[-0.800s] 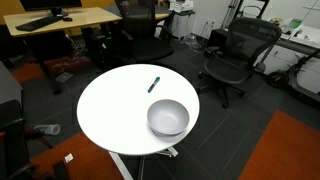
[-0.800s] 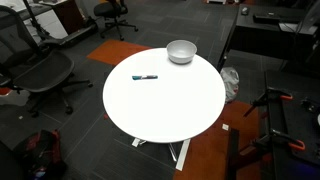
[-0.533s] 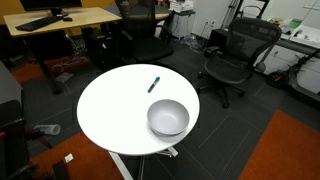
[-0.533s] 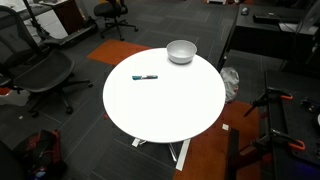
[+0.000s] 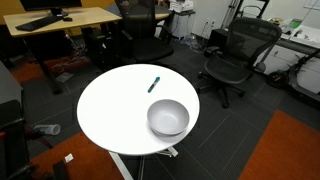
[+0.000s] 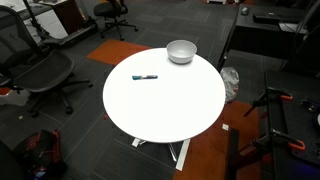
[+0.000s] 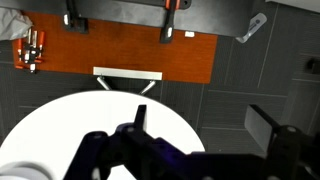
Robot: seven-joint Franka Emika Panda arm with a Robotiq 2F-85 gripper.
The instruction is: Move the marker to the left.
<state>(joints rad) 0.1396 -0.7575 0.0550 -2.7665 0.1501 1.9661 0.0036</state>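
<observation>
The marker [image 5: 154, 84], a slim dark stick with teal-green colouring, lies on the round white table [image 5: 108, 112]; it shows in both exterior views [image 6: 146, 77]. It lies apart from the grey-white bowl [image 5: 168, 117], which stands near the table's rim [image 6: 181, 51]. My gripper [image 7: 203, 125] shows in the wrist view and at the right edge of the second exterior view. It hangs high above the table's edge [image 7: 60, 125], with its two fingers wide apart and nothing between them. The marker is out of sight in the wrist view. The arm does not show in the first exterior view.
Black office chairs [image 5: 232, 55] [image 6: 35, 70] stand around the table. A wooden desk [image 5: 60, 18] is behind it. An orange rug [image 7: 120, 50] lies on the dark floor beside the table base [image 6: 180, 152].
</observation>
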